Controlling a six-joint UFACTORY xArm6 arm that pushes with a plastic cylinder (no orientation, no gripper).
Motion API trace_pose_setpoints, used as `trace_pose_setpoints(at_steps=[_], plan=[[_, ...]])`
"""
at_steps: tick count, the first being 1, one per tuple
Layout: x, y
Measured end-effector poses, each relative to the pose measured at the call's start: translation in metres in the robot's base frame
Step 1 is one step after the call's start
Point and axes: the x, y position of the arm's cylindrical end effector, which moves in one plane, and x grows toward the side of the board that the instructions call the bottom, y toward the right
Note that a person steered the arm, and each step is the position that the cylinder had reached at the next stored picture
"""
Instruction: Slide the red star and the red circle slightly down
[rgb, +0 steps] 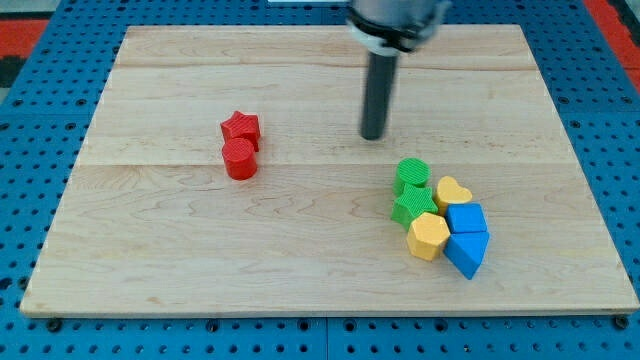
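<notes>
The red star lies on the wooden board left of the middle. The red circle sits just below it, touching it. My tip stands on the board to the right of both red blocks, well apart from them, roughly level with the star. It is a short way above the green circle.
A cluster sits at the view's lower right: green circle, green star, yellow heart, yellow hexagon, and two blue blocks. A blue pegboard surrounds the board.
</notes>
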Motion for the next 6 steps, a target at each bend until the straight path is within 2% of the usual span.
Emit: trace_pose_setpoints(at_steps=[1, 2, 3, 4, 5, 6], plan=[[-0.035, -0.076], [-0.032, -0.133], [0.009, -0.121], [0.055, -0.084], [0.072, -0.097], [0.069, -0.151]])
